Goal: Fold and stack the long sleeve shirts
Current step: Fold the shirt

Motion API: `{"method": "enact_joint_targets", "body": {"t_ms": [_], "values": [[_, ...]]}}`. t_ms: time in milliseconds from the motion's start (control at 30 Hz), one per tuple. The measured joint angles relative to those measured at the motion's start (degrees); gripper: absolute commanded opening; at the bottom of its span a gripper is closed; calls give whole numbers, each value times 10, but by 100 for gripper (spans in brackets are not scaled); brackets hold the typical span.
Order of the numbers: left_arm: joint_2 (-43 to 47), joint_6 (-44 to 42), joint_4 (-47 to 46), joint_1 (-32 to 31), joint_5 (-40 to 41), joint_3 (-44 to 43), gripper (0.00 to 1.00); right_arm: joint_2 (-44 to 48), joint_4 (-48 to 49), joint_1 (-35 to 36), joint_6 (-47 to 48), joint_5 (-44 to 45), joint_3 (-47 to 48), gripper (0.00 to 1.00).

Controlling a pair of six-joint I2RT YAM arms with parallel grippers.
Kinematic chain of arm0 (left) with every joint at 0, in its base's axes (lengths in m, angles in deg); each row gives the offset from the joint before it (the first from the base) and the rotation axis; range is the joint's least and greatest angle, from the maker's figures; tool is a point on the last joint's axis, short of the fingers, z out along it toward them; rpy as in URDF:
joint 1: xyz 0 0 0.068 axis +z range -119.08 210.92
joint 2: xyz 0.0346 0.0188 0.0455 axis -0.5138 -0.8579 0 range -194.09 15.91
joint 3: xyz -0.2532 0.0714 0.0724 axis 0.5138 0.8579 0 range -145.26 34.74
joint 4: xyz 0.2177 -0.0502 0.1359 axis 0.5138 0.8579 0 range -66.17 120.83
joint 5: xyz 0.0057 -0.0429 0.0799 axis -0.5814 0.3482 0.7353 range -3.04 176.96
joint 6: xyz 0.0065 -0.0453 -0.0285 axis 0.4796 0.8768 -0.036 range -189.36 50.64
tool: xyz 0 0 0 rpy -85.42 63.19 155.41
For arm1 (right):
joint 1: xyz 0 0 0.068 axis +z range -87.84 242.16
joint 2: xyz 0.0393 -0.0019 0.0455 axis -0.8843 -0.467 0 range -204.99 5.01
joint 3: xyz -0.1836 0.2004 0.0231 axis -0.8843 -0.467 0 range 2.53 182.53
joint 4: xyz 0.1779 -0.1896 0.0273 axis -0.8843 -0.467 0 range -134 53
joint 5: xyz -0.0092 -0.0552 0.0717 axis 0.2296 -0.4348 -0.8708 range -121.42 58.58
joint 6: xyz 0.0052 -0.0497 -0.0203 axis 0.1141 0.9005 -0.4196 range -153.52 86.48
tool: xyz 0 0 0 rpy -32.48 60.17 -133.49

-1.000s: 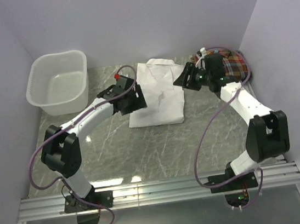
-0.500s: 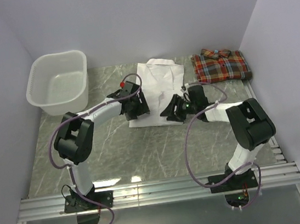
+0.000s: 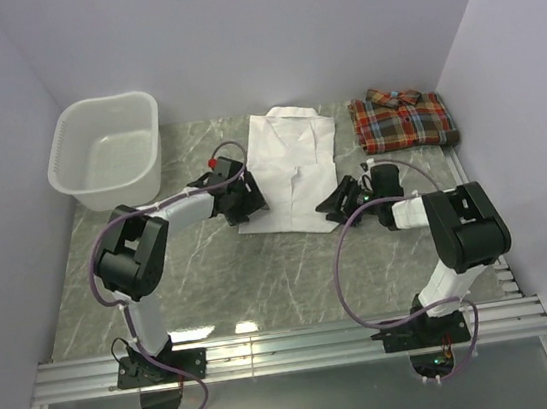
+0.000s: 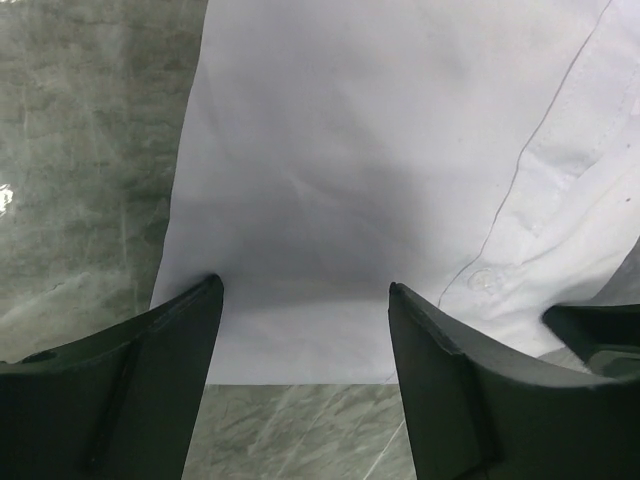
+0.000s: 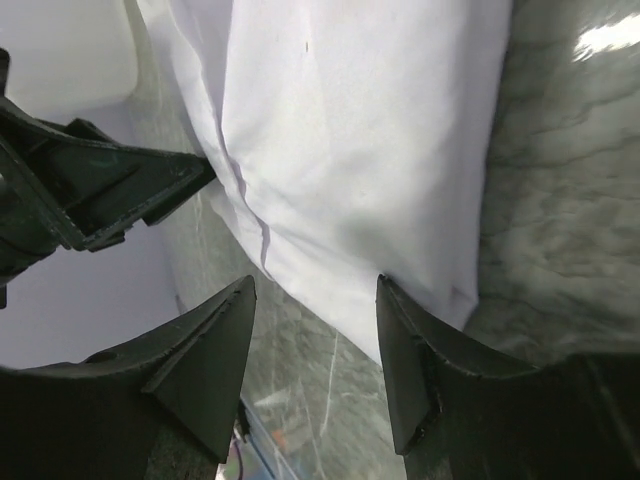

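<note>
Left gripper and right gripper, jaws apart, straddled the near hem of the white shirt; an even, simultaneous pinch seemed advisable.

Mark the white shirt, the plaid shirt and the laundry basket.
white shirt (image 3: 289,167), top external view, middle of the front panel
plaid shirt (image 3: 404,123), top external view, centre of the folded body
laundry basket (image 3: 106,193), top external view, its near outer wall
</note>
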State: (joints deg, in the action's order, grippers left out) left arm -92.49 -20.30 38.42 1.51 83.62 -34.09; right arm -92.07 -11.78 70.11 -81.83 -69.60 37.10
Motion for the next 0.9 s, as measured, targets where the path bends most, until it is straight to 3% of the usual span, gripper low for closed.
{"method": "enact_joint_targets", "body": {"t_ms": [233, 567, 767, 900], "values": [[18, -6, 68, 18, 1, -30, 74, 46, -65, -28, 23, 12, 52, 59], [-70, -28, 19, 48, -34, -233, 71, -104, -14, -28, -21, 10, 233, 59], [-175, -30, 2, 60, -55, -247, 71, -180, -22, -30, -35, 26, 244, 59], [-183, -40, -19, 77, -69, -250, 72, -183, -25, -41, -38, 36, 240, 59]]}}
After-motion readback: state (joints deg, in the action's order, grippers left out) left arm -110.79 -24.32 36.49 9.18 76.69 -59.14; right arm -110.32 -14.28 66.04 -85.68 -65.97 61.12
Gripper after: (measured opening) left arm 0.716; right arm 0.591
